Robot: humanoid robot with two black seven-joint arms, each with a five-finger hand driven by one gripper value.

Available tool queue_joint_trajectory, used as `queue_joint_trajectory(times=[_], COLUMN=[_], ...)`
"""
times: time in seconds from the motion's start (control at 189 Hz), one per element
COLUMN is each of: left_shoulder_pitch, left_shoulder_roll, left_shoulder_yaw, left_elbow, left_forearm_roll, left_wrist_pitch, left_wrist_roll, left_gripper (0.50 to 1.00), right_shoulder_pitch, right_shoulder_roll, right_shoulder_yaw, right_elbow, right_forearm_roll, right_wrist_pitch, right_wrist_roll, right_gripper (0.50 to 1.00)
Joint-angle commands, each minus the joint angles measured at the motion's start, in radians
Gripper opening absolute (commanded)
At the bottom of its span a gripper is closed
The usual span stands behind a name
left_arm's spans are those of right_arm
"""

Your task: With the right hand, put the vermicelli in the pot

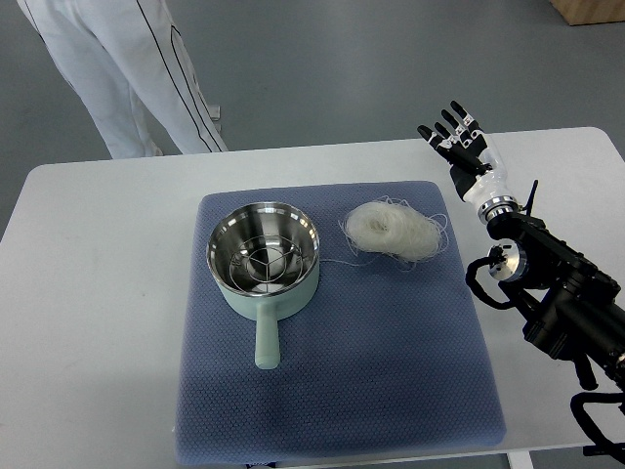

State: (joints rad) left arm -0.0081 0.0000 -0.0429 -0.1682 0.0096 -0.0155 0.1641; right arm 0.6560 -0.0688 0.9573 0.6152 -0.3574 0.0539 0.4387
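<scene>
A nest of white vermicelli (395, 230) lies on the blue mat (391, 342), just right of the pot. The pale green pot (264, 256) has a shiny steel inside and a handle pointing toward the near edge. It holds no vermicelli. My right hand (457, 139) is raised beyond the mat's far right corner, fingers spread and holding nothing. It is apart from the vermicelli, to its right and farther back. The left arm does not show.
The mat lies on a white table (88, 293). A person in white trousers (117, 68) stands beyond the table's far left edge. My right forearm (557, 293) crosses the table's right side.
</scene>
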Motion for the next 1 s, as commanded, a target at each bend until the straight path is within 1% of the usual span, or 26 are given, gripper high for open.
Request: queue_joint_trajectory(times=[0.0,0.997], left_shoulder_pitch=[0.0,-0.007], left_shoulder_roll=[0.0,0.0], left_shoulder_yaw=[0.005,0.001], left_elbow=[-0.001,0.003], left_forearm_roll=[0.001,0.0], left_wrist_pitch=[-0.001,0.006], left_wrist_roll=[0.0,0.0], left_gripper=[1.0,1.0], right_shoulder_pitch=[-0.002,-0.002], right_shoulder_roll=[0.004,0.001], right_shoulder_yaw=[0.0,0.0], right_elbow=[0.0,-0.008], right_forearm_roll=[0.0,-0.002], right_wrist_pitch=[0.001,0.0], right_wrist_roll=[0.0,0.0], right_gripper=[0.928,0.928])
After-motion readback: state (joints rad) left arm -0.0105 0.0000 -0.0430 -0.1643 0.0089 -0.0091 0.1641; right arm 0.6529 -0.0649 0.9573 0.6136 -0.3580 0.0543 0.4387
